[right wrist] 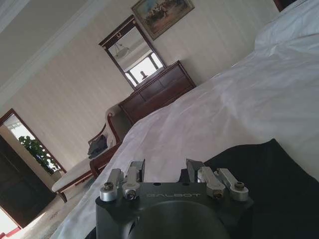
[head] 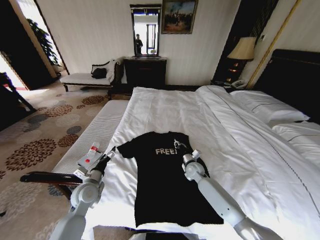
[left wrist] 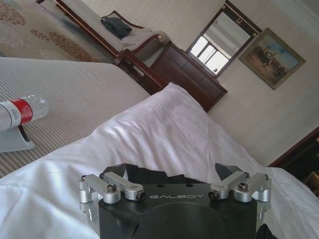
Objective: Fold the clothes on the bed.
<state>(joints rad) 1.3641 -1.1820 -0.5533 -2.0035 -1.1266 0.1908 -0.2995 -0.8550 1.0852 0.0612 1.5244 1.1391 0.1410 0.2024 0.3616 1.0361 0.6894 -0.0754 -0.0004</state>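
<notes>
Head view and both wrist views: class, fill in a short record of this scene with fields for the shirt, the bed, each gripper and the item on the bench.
shirt: black T-shirt lying flat, "FREE" lettering face up
bed: white bedding under the shirt
left gripper: open, at the shirt's left sleeve
right gripper: open, low over the chest lettering
bench item: bottle with red label on the bench beside the bed

T-shirt [head: 165,185]: soft matt black cloth | bed [head: 240,145] sheets: smooth white cloth | bench [head: 95,132]: ribbed cushion
</notes>
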